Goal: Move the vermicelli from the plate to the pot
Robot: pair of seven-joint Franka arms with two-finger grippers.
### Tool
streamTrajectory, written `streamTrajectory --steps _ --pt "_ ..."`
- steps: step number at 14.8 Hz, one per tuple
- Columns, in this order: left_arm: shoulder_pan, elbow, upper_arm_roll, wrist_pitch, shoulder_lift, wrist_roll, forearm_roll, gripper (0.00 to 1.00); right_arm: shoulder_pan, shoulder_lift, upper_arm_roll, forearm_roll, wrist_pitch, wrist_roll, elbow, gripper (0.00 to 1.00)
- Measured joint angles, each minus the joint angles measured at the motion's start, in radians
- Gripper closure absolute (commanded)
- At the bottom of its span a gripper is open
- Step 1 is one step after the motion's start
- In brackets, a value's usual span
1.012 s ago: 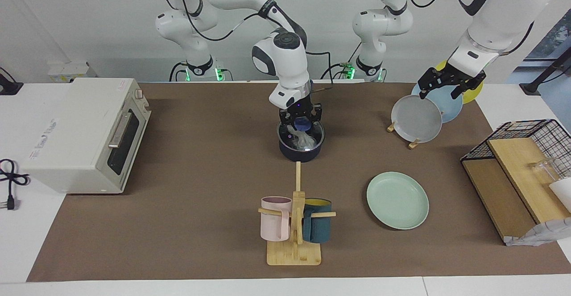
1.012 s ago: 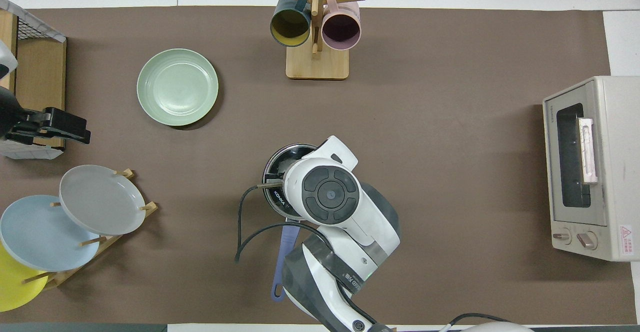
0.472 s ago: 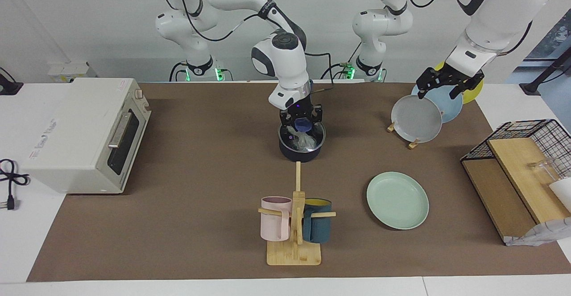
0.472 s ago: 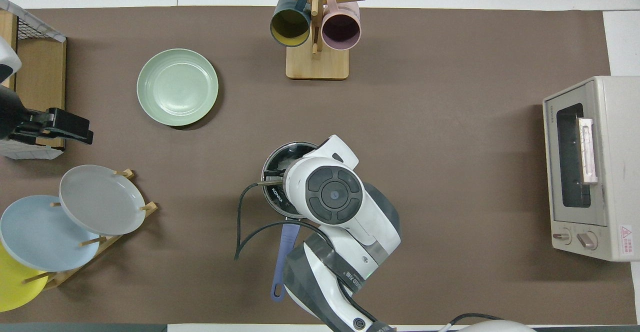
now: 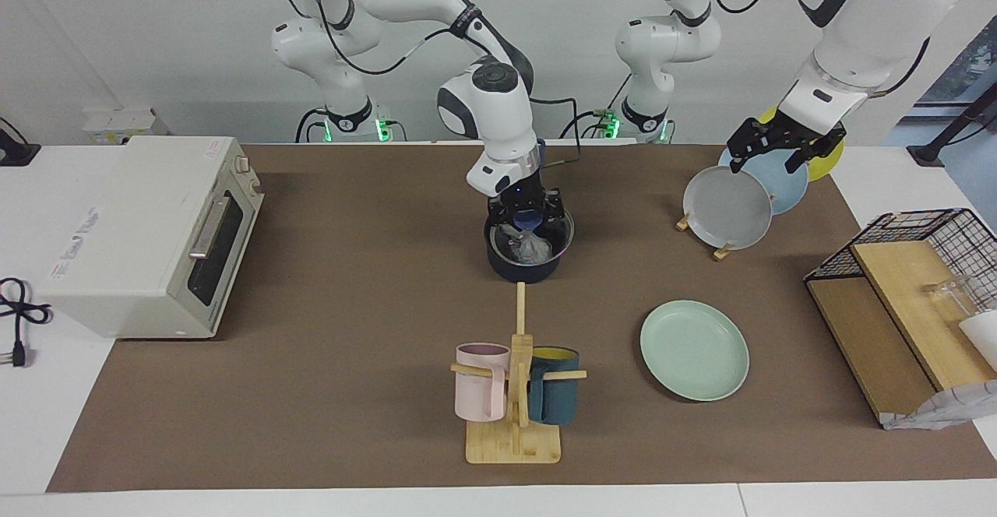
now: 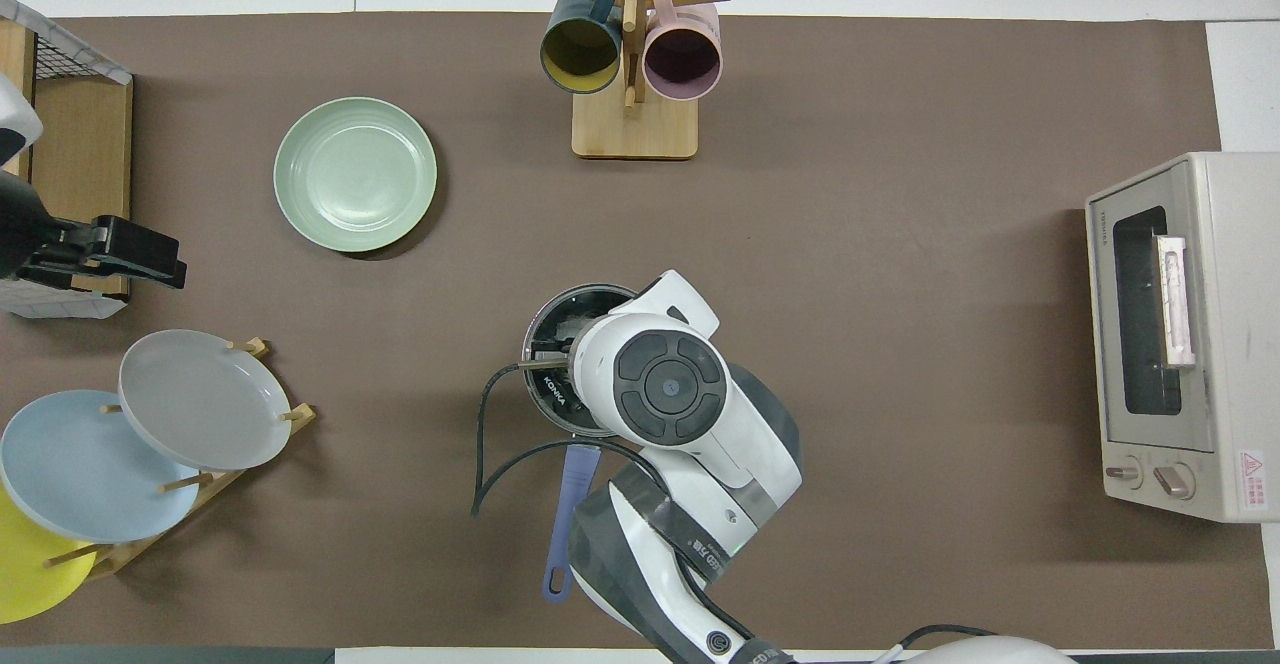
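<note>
R gripper [image 5: 527, 219] still over pot [image 5: 526, 264], grip state unclear; vermicelli [image 5: 531, 246] now inside, plate [image 5: 693, 349] bare, so transfer prob done; L gripper [image 5: 783, 147] waited open.

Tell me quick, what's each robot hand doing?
Left gripper: open, holding nothing, over the plate rack.
Right gripper: at the pot, over the vermicelli; cannot tell if open or shut.

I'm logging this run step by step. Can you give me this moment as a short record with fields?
vermicelli: in the pot, under the right gripper
pot: mid-table, handle toward the robots
plate: bare, toward the left arm's end, farther from the robots than the pot
right gripper: over the pot's mouth
left gripper: open, waiting over the plate rack
</note>
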Motion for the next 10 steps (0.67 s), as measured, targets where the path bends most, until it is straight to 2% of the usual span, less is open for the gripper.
streamTrajectory --steps 9,10 --pt "0.001 0.000 0.002 0.000 0.000 0.000 0.000 0.00 -0.004 0.002 -0.001 0.000 0.004 0.000 0.004 0.26" --pt "0.001 0.000 0.002 0.000 0.000 0.000 0.000 0.00 -0.005 0.002 -0.001 0.000 0.003 0.000 0.005 0.29"
